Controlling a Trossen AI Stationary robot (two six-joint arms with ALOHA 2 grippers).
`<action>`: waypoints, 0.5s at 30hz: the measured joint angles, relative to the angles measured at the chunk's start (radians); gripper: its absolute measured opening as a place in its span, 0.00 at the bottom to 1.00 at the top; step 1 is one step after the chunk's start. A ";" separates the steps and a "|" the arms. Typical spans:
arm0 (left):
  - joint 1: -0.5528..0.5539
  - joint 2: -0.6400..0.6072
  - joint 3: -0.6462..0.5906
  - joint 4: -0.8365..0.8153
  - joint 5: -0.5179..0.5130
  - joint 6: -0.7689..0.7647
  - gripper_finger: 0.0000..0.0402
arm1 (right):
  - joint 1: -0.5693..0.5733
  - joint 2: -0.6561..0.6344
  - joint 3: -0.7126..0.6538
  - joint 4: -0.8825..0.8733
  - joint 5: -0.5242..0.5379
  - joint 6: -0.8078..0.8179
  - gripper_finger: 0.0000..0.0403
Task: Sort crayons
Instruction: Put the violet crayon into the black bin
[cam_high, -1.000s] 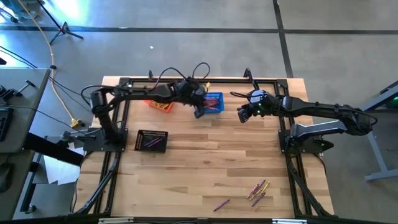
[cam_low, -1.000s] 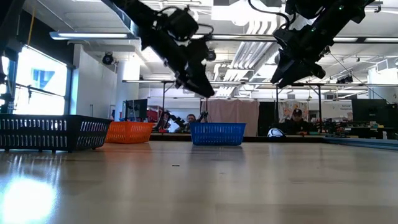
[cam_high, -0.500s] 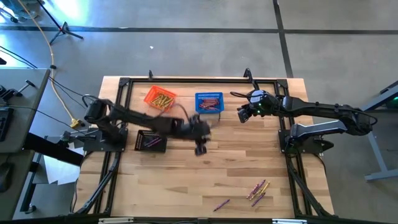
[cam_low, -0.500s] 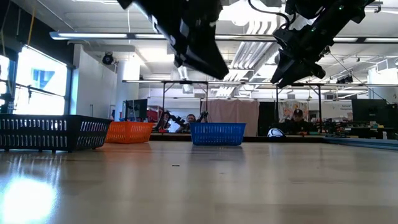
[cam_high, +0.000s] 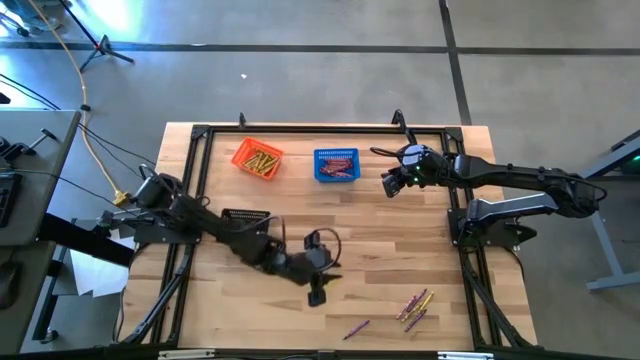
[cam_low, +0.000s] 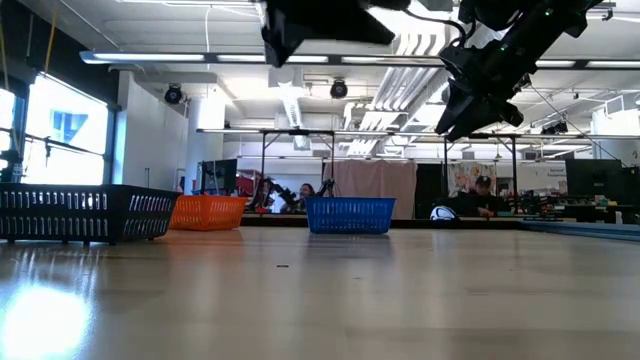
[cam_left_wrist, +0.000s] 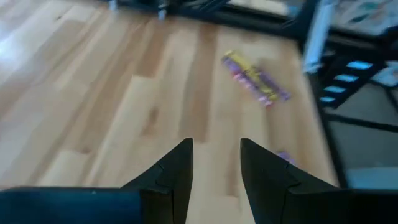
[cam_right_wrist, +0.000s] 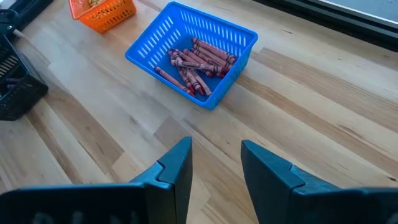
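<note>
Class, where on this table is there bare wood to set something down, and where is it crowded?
Bare: the stretch between the blue basket and the loose crayons, and the near left corner. Crowded: the far edge with the orange basket, the black basket, and around the left gripper.

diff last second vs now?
The left gripper swung from over the blue basket across the table toward the loose crayons at the near edge; fingers open, empty. The right gripper stayed beside the blue basket, open. Orange basket, black basket and crayons unmoved.
</note>
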 joint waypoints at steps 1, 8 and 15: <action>-0.014 0.000 0.000 0.012 -0.002 -0.001 0.29 | 0.000 0.000 0.000 0.000 0.000 0.000 0.31; -0.089 0.000 0.000 0.016 -0.028 -0.019 0.29 | 0.000 0.000 0.000 0.000 0.000 0.000 0.31; -0.118 0.000 0.000 0.016 -0.080 -0.059 0.29 | 0.000 0.000 0.000 0.001 0.000 0.000 0.31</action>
